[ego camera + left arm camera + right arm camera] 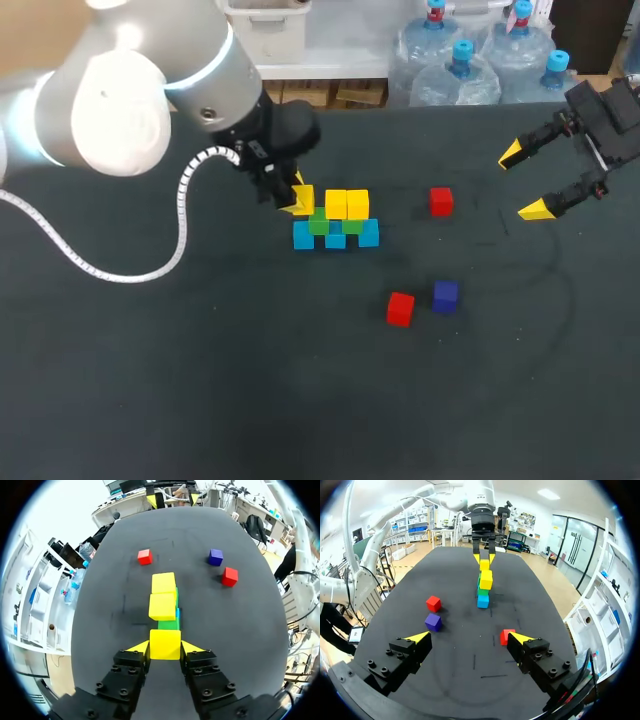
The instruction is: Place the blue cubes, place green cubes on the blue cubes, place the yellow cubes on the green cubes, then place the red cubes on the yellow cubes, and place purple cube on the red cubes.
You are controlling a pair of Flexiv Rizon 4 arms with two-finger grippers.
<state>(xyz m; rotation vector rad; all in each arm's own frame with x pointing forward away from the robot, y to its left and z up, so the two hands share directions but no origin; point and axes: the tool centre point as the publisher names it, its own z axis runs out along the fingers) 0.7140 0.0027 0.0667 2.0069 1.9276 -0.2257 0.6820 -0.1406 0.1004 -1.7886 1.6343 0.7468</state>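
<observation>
- Left wrist view: the left claw [165,647] pinches a yellow cube [165,644] between its two tips, one tip against each side of the cube.
- Just ahead of that cube runs the stack: a green cube [169,624] low down, then two more yellow cubes [162,606] in a line on top.
- From the head view, the held cube sits at the stack's left end, above the row of blue cubes [335,238] that rests on the dark table [200,380].
- Beyond the stack, one red cube [441,201] lies to its right; a second red cube [400,308] and the purple cube [445,295] lie just beside each other, nearer the front edge.
- A white coiled cable [150,270] hangs from the left arm over the table's left side.
- The right claw [523,181] is spread wide, gripping nothing, near the table's far right edge and well apart from the stack.
- Wide dark surface stretches between stack and front edge.
</observation>
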